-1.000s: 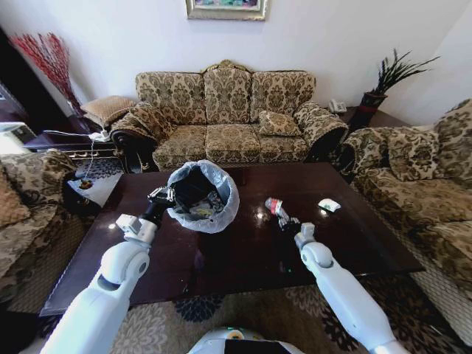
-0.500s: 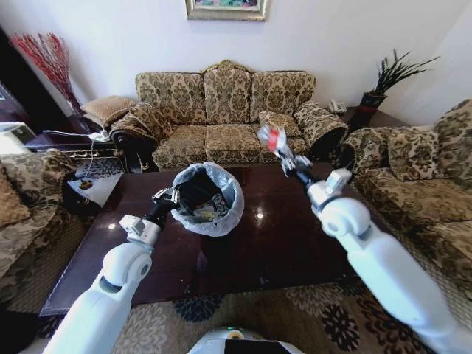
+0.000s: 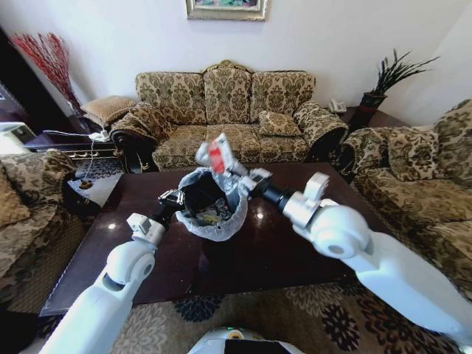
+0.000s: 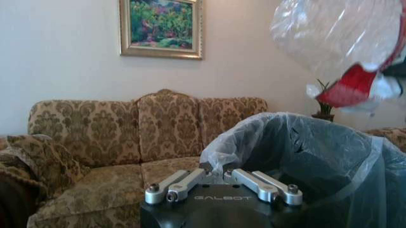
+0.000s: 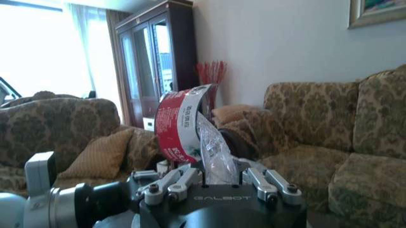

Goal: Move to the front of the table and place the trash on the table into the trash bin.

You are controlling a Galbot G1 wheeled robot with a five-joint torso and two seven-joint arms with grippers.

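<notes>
I have the right gripper (image 3: 234,171) clamped on the crushed clear bottle with the red label (image 3: 214,153), held in the air over the trash bin (image 3: 210,198), at its 12 o'clock rim. My left gripper (image 3: 175,197) is pinched shut on the bag liner (image 4: 298,156) at the bin's 9 o'clock edge, tilting the bin toward me. Scraps (image 3: 214,214) sit inside. The bin is on the table (image 3: 295,251), left of centre.

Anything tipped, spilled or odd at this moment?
The trash bin is tilted rather than upright, the left gripper shut on its bag-lined rim. The right gripper holds a crumpled bottle above it. No spill visible.
</notes>
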